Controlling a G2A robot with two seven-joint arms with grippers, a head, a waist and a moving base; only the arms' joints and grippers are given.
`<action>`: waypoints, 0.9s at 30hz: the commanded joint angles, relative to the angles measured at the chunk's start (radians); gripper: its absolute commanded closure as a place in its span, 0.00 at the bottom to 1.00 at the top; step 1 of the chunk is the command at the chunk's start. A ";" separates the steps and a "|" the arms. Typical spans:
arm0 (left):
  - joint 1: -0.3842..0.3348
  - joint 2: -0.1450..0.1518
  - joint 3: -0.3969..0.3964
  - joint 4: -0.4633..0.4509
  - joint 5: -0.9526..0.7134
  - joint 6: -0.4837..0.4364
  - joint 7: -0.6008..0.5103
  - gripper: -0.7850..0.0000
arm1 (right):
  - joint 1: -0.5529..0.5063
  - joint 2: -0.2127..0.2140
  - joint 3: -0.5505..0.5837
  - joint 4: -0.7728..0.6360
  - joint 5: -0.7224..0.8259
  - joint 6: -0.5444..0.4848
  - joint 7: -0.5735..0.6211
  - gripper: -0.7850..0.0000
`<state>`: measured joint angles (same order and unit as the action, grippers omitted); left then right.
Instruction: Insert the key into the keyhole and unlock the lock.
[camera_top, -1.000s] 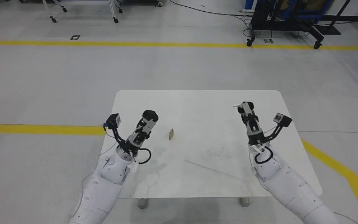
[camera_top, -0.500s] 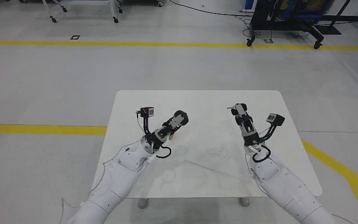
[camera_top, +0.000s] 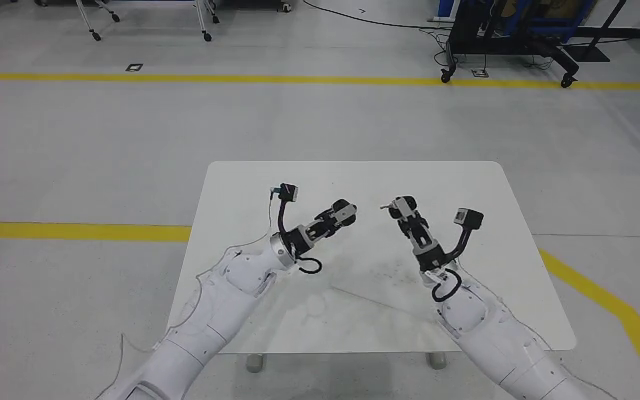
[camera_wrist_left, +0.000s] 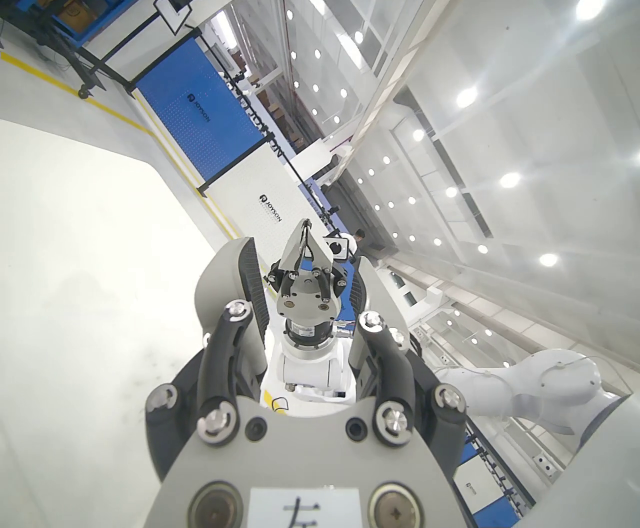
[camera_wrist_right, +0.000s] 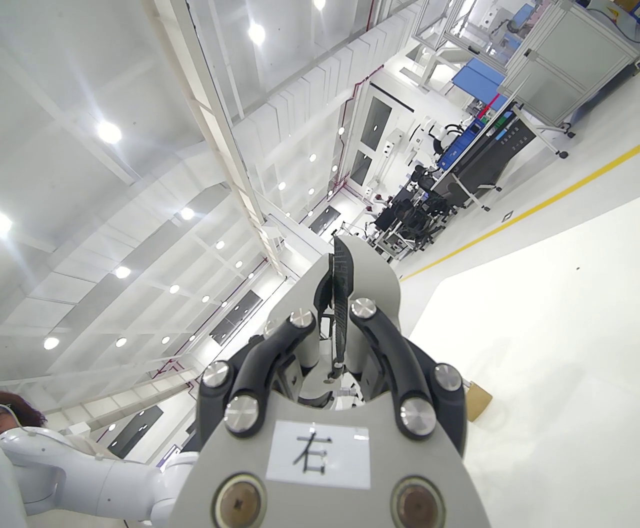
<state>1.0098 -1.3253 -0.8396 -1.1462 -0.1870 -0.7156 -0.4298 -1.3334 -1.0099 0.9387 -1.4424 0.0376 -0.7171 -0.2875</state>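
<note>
Both arms are held up over the plain white surface (camera_top: 450, 300), their ends turned toward each other and a little way apart. The left gripper (camera_top: 345, 209) has its jaws about half open with nothing between them. The right gripper (camera_wrist_right: 341, 250) has its jaws pressed together. A thin dark sliver (camera_top: 384, 208) sticks out past their tips. I take it for the key, though it is too small to be sure.

The small brass-coloured padlock (camera_wrist_right: 477, 400) lies on the surface, partly hidden behind the right gripper's housing, and neither gripper touches it.

The padlock looks dense, rigid and smooth-sided, so it would likely skid if nudged. I would pinch it across its flat faces, leaving the keyhole end and shackle free. A key is light and stiff and is best held by its head, blade exposed.
</note>
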 joint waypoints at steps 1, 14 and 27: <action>-0.007 -0.007 0.010 0.006 0.009 0.004 0.009 0.57 | 0.007 -0.007 -0.009 0.007 0.001 0.008 0.022 1.00; -0.052 -0.042 0.047 0.058 0.043 0.004 0.026 0.67 | 0.031 -0.040 -0.013 0.047 0.073 0.014 0.162 1.00; -0.071 -0.065 0.059 0.095 0.040 0.006 0.002 1.00 | 0.032 -0.065 0.017 0.067 0.106 0.008 0.206 1.00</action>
<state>0.9406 -1.3890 -0.7803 -1.0540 -0.1465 -0.7102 -0.4236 -1.3010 -1.0737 0.9537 -1.3762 0.1435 -0.7095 -0.0833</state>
